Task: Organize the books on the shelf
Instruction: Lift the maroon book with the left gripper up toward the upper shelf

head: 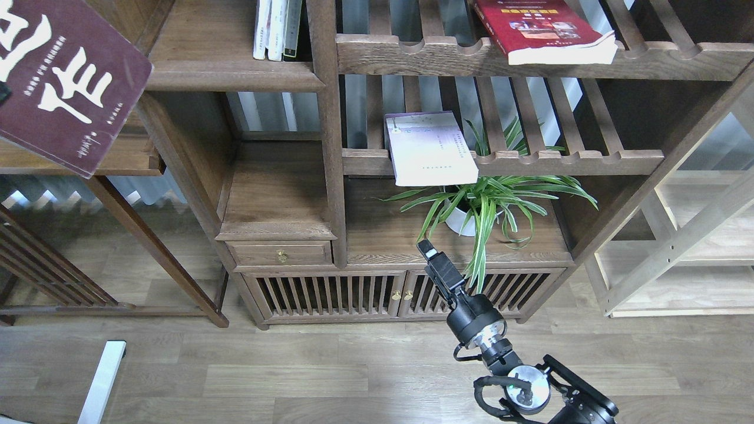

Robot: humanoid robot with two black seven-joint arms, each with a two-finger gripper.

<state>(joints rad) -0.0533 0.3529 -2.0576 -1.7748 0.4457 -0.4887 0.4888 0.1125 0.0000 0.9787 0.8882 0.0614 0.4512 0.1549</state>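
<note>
The maroon book (65, 88) with big white characters hangs tilted in the air at the upper left, partly cut off by the view's edge. Only a dark sliver of my left gripper (2, 92) shows on its left edge, holding it. The book's right corner overlaps the left end of the shelf (235, 75), a solid dark board with a rounded lip. The red book (545, 29) lies flat on the upper slatted rack. The pale book (430, 148) lies on the middle slatted rack, overhanging its rail. My right gripper (426, 249) points up in front of the cabinet, holding nothing; its fingers cannot be told apart.
A few thin white books (277, 29) stand upright at the shelf's right end against the post. A potted spider plant (486, 203) sits just above my right gripper. A pale wooden rack (695, 247) stands at the right, and a low dark table (126, 162) at the left.
</note>
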